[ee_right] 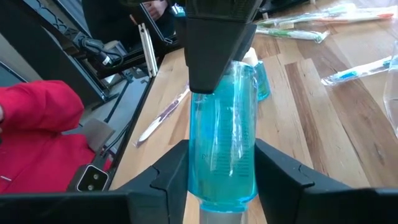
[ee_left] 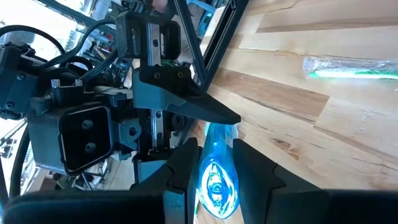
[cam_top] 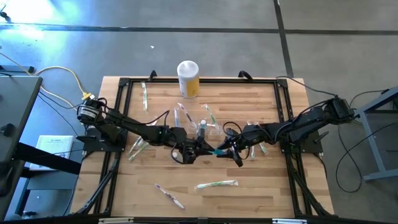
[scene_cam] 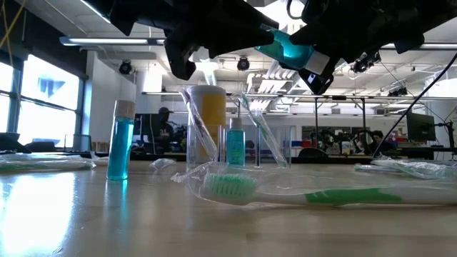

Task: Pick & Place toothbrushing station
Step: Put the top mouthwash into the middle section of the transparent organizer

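A small bottle of blue liquid point(cam_top: 219, 151) hangs in the air over the table's middle, between my two grippers. My left gripper point(cam_top: 201, 150) comes at it from the table's left, my right gripper point(cam_top: 231, 149) from the right, and both are shut on it. Behind them stands the clear holder point(scene_cam: 214, 135) with a second blue bottle point(scene_cam: 234, 146) and wrapped toothbrushes inside. A third blue bottle point(scene_cam: 120, 146) stands upright on the table at the left of the low view. A wrapped green toothbrush point(scene_cam: 300, 193) lies flat near the front edge. My left gripper pinches the bottle's base end point(ee_left: 217, 177) between its two fingers point(ee_left: 180, 168). It comes about level from the table's left, fingers along the bottle. The bottle is clear of the table, lying nearly level. My right gripper pinches the bottle's body point(ee_right: 222, 155) near the grey cap end point(ee_right: 214, 218), one finger point(ee_right: 177, 162) on each side. It comes about level from the table's right, fingers along the bottle. In the low view the cap end point(scene_cam: 314, 71) tilts slightly down.
A yellow canister with a white top point(cam_top: 188, 78) stands at the far edge. Wrapped toothbrushes lie scattered: point(cam_top: 216, 184), point(cam_top: 169, 195), point(cam_top: 144, 96), point(cam_top: 137, 148). A black frame point(cam_top: 124, 84) borders the tabletop. A person's red sleeve point(ee_right: 37, 137) shows beyond the front edge.
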`<state>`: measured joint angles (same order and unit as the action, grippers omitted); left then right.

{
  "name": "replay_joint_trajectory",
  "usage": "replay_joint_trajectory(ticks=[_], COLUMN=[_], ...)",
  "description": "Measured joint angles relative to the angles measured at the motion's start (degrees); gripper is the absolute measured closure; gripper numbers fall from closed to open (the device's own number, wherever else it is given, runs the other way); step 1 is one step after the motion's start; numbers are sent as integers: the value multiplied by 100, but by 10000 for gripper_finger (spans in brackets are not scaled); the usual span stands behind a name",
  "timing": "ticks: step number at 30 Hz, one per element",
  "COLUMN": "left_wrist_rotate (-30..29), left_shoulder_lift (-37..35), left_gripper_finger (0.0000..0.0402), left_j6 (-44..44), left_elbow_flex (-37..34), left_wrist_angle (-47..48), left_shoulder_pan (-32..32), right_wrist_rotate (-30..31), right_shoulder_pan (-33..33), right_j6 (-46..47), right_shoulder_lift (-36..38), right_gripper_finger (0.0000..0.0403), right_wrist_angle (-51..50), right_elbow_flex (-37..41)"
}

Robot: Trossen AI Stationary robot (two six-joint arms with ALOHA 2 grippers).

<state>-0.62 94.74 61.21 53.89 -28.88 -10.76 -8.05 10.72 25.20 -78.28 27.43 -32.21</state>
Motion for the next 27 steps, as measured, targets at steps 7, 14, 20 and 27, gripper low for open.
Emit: replay_joint_trajectory(ticks=[7,14,20,27], left_wrist_rotate=[0,-2,27,33], left_shoulder_lift=[-1,0,-2,-2], left_gripper_finger=[266,257,280,308], left_j6=[-53,-109,-109,-111], left_elbow_flex=[0,0,0,0], left_wrist_angle=[34,33,-1,11], left_shoulder_pan=[0,0,0,0], right_wrist_rotate=[0,-11,-204,-227], right_shoulder_pan=[0,0,0,-2], right_j6=[-22,-105,-105,-107], right_shoulder_lift=[0,0,0,-2], right_gripper_finger=[259,261,263,259], right_wrist_angle=[30,64,158,156], right_elbow_flex=[0,-2,-2,-2])
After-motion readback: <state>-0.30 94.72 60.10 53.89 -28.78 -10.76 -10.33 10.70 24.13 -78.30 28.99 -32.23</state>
